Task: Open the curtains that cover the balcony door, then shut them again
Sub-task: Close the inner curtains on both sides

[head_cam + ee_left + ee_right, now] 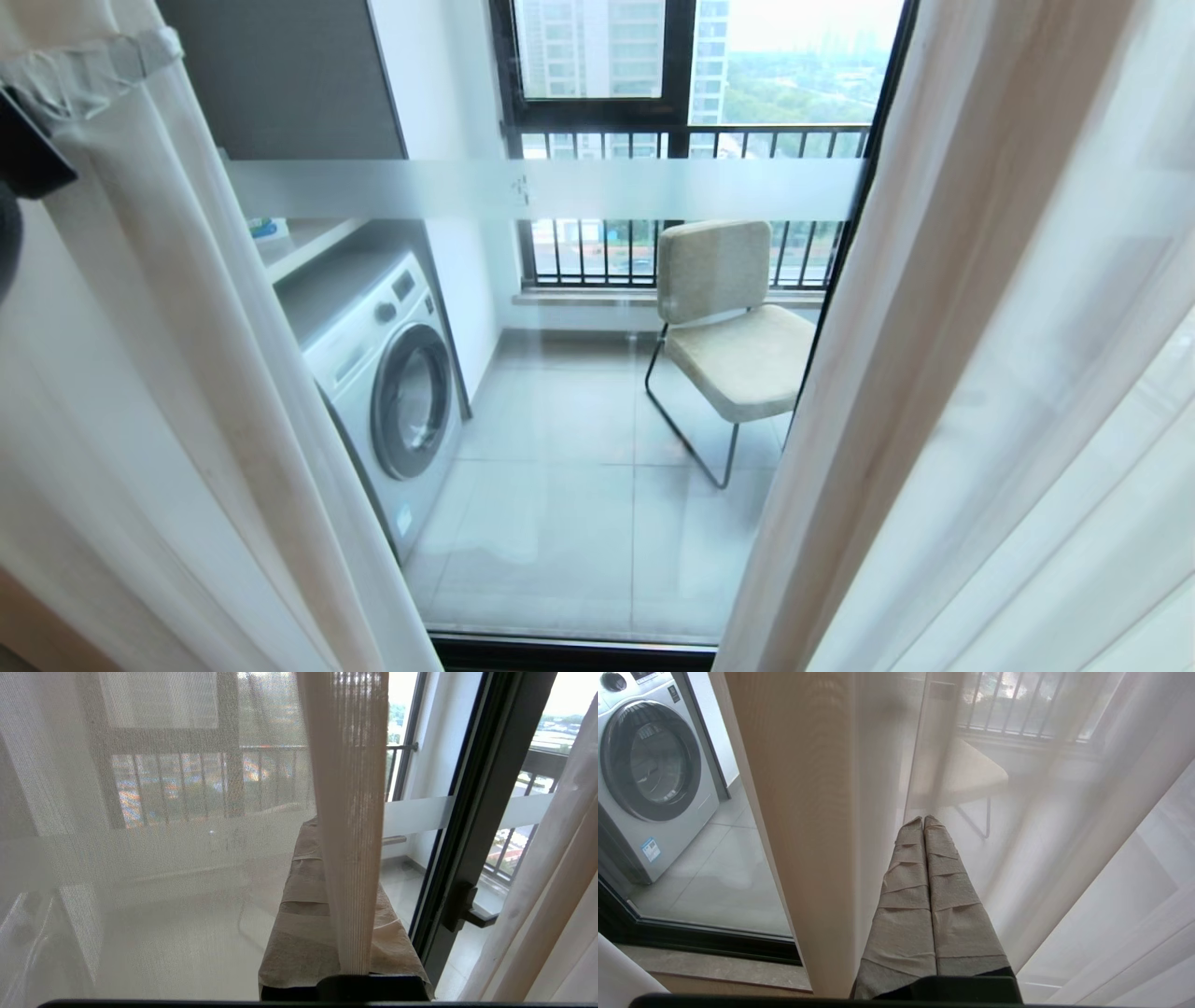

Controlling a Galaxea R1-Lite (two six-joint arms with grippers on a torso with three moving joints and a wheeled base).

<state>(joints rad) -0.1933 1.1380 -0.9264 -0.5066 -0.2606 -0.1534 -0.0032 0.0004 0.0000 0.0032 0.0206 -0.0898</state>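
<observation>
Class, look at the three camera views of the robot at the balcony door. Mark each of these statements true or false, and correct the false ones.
1. The curtains hang parted, showing the balcony door. True.
2. A sofa stands on the balcony. False: a chair does.
3. The left tool is shut on a fold of the curtains. True.
4. The right tool is wide open. False: its fingers are pressed together.
5. The washing machine door hangs open. False: it is closed.
</observation>
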